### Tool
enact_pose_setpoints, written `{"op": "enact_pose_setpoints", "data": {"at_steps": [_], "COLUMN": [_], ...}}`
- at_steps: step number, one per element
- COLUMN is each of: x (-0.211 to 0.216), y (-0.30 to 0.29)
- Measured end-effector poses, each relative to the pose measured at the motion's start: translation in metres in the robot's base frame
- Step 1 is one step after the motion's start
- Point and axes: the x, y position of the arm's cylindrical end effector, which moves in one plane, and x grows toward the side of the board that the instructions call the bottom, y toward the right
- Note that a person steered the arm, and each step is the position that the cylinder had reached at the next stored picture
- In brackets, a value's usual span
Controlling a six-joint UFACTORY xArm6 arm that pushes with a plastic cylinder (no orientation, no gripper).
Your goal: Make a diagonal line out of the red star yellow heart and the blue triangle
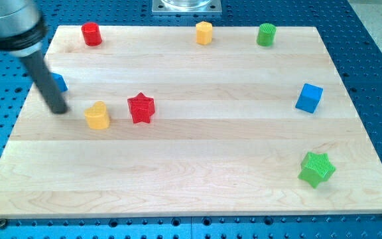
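Note:
The red star [140,108] lies left of the board's middle. The yellow heart [97,115] lies just to its left and slightly lower. A blue block [60,82], partly hidden behind the rod so its shape is unclear, sits near the left edge, above and left of the heart. My tip [59,109] is moving low over the board just below that blue block and a short way left of the yellow heart, touching neither as far as I can see.
A red cylinder [91,34], a yellow hexagonal block [204,32] and a green cylinder [266,34] line the top edge of the wooden board [191,186]. A blue cube [309,97] sits at the right. A green star [317,168] sits at the lower right.

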Motion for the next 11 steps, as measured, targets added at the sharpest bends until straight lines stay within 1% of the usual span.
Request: {"op": "enact_pose_setpoints", "data": {"at_steps": [1,2,3,4,5,6,7,8,9,10,11], "x": [0.049,0.079,0.0,0.035,0.072,0.065,0.061,0.116,0.103,0.078,0.027], "y": [0.122,0.139,0.087,0.073,0.181,0.172,0.117,0.154,0.162,0.23,0.225]}}
